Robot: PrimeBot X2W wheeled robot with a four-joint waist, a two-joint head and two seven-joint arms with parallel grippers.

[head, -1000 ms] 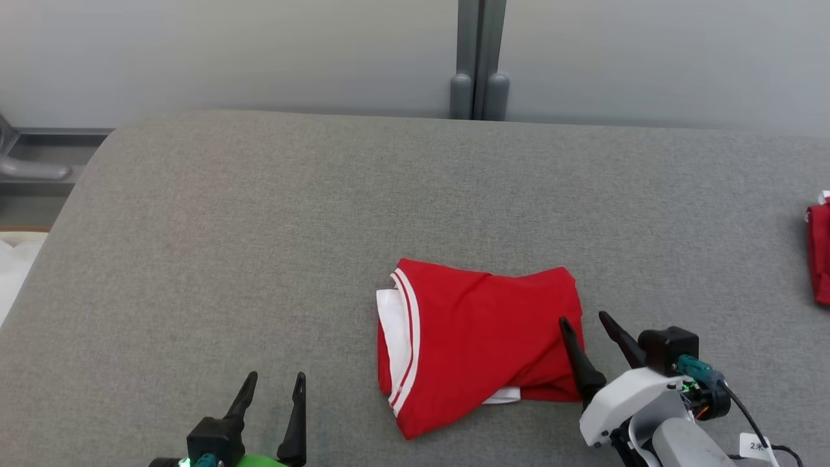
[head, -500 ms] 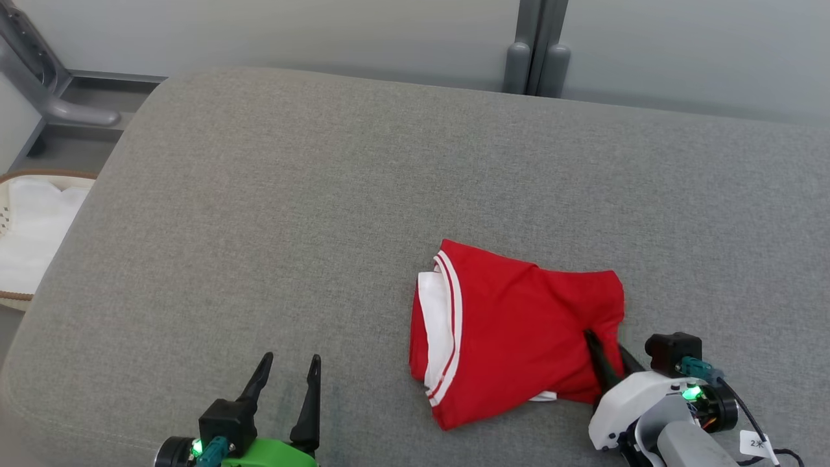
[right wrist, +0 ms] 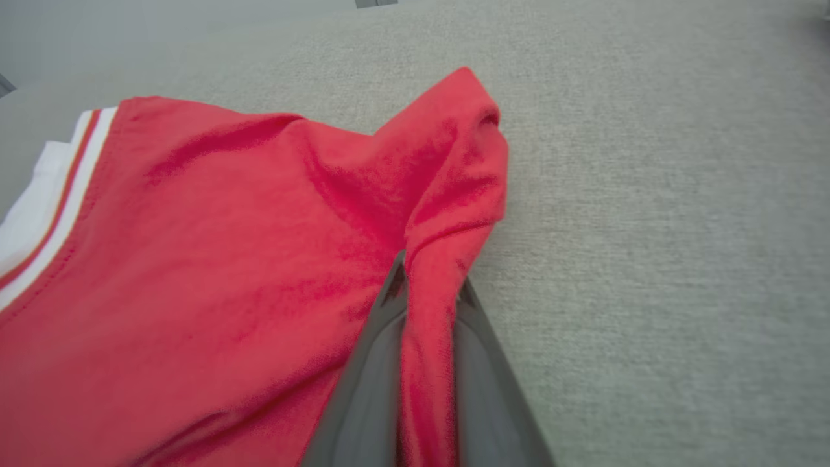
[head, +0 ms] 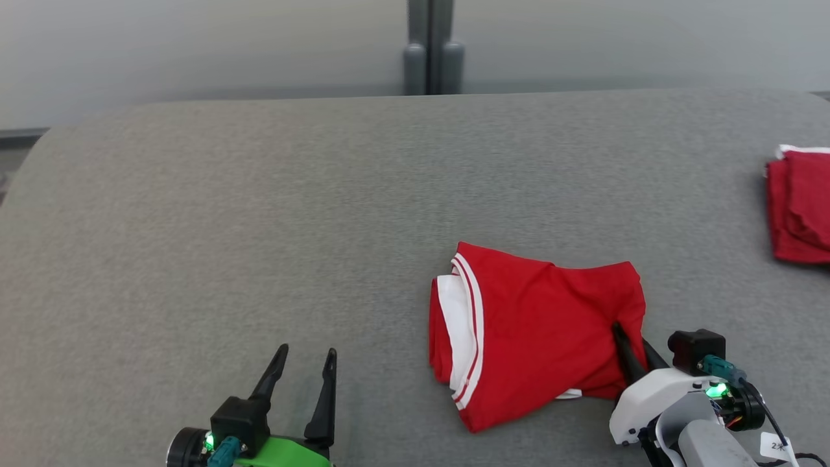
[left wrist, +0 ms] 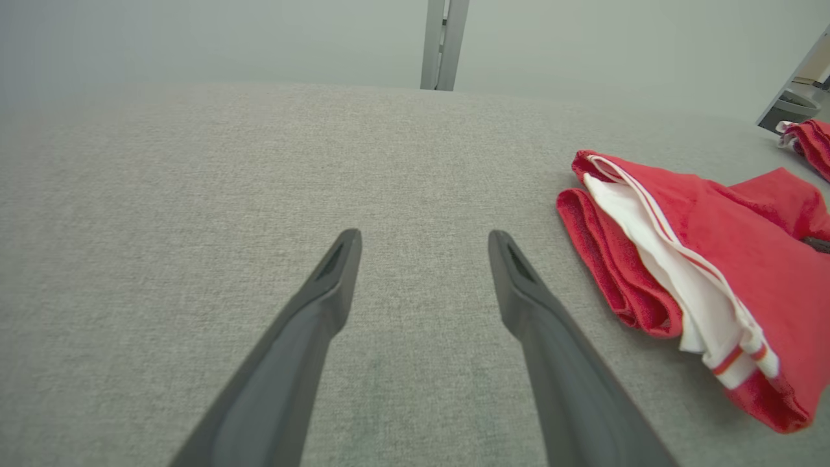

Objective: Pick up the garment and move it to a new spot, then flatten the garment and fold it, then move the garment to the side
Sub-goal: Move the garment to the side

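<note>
The garment point(head: 538, 331) is a folded red piece with white trim, lying on the grey padded surface point(head: 259, 227) right of centre. It also shows in the left wrist view as the garment point(left wrist: 700, 259) at the right. My right gripper point(head: 632, 340) is shut on the garment's right edge; in the right wrist view a ridge of red cloth point(right wrist: 434, 272) is pinched between its two fingers. My left gripper point(head: 305, 370) stands open over bare surface at the lower left, well apart from the garment; its fingers point(left wrist: 324, 305) hold nothing.
Another red cloth point(head: 801, 207) with a white edge lies at the far right edge of the surface. A grey post point(head: 431, 45) rises behind the surface against a pale wall. Bare grey surface spreads to the left and rear.
My right gripper went from open beside the garment's right edge to shut on it, bunching the cloth. The head camera has shifted, so the whole picture moved. The left gripper stays open.
</note>
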